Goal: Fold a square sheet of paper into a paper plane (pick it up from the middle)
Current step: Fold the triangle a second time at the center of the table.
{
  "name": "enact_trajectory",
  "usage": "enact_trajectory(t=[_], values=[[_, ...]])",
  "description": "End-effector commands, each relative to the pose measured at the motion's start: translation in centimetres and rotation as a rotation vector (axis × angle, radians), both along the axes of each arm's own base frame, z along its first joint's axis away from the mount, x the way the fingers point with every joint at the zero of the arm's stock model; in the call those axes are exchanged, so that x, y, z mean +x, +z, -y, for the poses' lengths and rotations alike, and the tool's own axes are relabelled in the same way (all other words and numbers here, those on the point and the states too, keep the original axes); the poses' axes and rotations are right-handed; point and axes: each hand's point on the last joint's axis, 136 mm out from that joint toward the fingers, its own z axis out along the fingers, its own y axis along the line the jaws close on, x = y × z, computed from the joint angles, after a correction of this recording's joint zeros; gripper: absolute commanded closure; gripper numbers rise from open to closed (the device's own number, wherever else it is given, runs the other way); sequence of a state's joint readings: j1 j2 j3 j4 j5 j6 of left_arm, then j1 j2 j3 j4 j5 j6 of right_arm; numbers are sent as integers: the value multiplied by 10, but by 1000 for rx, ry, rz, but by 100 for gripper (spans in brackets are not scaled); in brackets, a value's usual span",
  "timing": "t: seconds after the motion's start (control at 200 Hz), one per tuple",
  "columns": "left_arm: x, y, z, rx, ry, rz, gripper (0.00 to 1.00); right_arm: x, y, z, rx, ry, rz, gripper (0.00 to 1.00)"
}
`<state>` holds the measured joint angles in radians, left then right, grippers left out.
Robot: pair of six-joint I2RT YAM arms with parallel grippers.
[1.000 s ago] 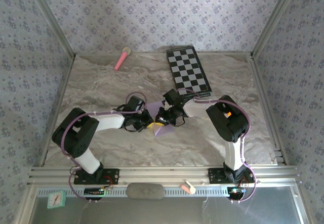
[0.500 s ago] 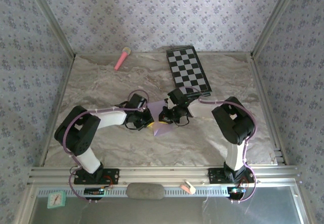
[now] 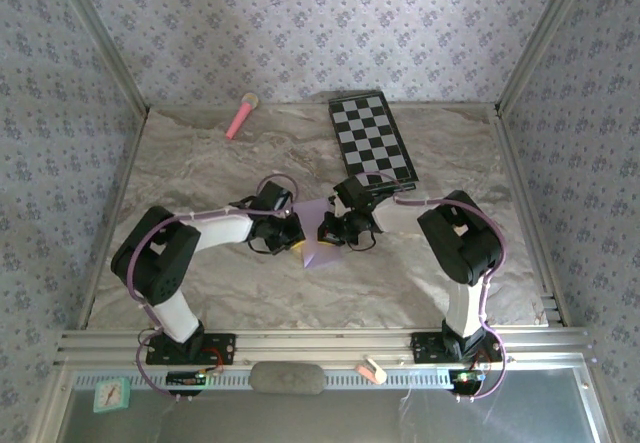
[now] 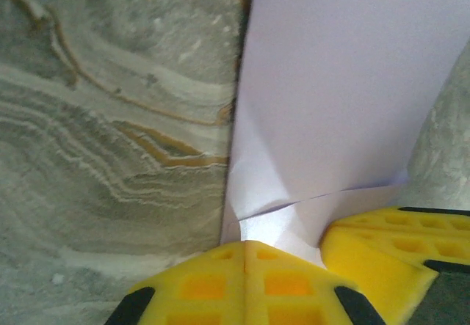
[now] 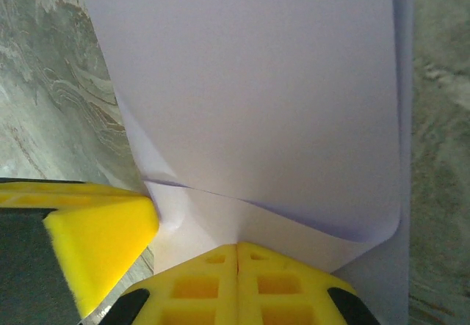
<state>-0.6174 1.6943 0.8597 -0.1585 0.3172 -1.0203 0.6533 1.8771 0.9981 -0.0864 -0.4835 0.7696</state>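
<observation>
The square sheet of paper (image 3: 318, 253) is pale lilac and lies folded on the marble-patterned table (image 3: 200, 163), between my two grippers. My left gripper (image 3: 297, 238) is shut, its yellow fingertips (image 4: 246, 255) touching the sheet (image 4: 345, 83) just below a crease. My right gripper (image 3: 331, 231) is shut too, and its tips (image 5: 236, 255) rest on the sheet (image 5: 250, 83) under a crease, with a flap curling up at the right. No paper shows between either pair of fingers. Each wrist view catches the other gripper's yellow finger (image 4: 382, 252) (image 5: 95, 237) close beside its own.
A black-and-white checkered board (image 3: 372, 141) lies at the back right, close behind the right arm. A pink microphone-like stick (image 3: 241, 116) sits at the back left by the wall. Patterned walls close off three sides; a metal rail (image 3: 320, 341) runs along the front.
Both grippers have stayed shut. More of the lilac paper shows between and in front of them.
</observation>
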Motion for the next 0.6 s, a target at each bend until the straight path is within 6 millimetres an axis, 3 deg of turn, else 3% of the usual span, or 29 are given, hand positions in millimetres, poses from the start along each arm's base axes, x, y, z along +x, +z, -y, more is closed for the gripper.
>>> enact_trajectory(t=[0.0, 0.13, 0.245, 0.41, 0.595], values=[[14, 20, 9, -15, -42, 66, 100, -20, -47, 30, -170, -71, -84, 95], [20, 41, 15, -78, -27, 118, 98, -20, -56, 38, -200, -113, -80, 96], [11, 47, 17, -129, -7, 125, 93, -19, -60, 44, -215, -156, -77, 96], [-15, 38, 17, -151, 9, 78, 91, -21, -63, 55, -229, -244, -80, 96], [-34, 27, 23, -148, -40, 34, 90, -26, -67, 55, -221, -252, -102, 96]])
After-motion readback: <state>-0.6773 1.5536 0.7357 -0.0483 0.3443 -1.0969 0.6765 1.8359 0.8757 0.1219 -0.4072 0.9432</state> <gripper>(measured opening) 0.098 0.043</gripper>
